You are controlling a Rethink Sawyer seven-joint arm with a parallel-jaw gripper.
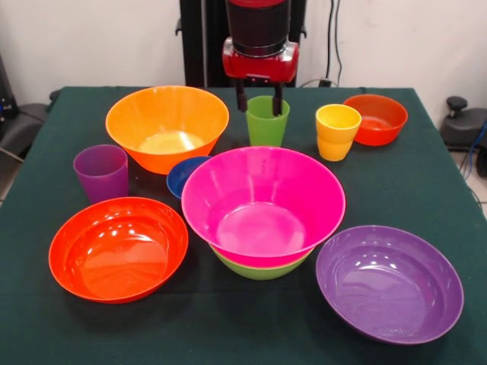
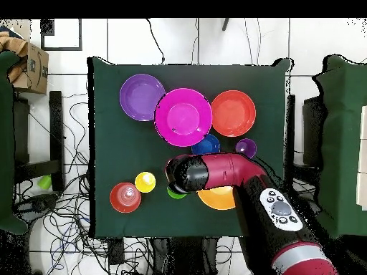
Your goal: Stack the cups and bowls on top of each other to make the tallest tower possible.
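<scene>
The gripper (image 1: 259, 99) is seen lowered over the green cup (image 1: 267, 122), which stands upright on the table (image 1: 426, 175) behind the pink bowl (image 1: 262, 201). Its two dark fingers (image 1: 241, 97) are placed on either side of the cup's rim and stand open, not gripping it. In the overhead view the cup is almost fully covered by the arm.

The pink bowl is nested in the lime green bowl (image 1: 261, 269), of which only the lower part is shown. The yellow cup (image 1: 336, 131) is found just beside the small red-orange bowl (image 1: 377, 119). The large orange bowl (image 1: 167, 125) is placed next to the green cup. The small blue bowl (image 1: 183, 175) is partly hidden between the orange and pink bowls. The purple cup (image 1: 101, 172), the large red-orange bowl (image 1: 118, 248) and the purple bowl (image 1: 389, 282) are set apart, each empty.
</scene>
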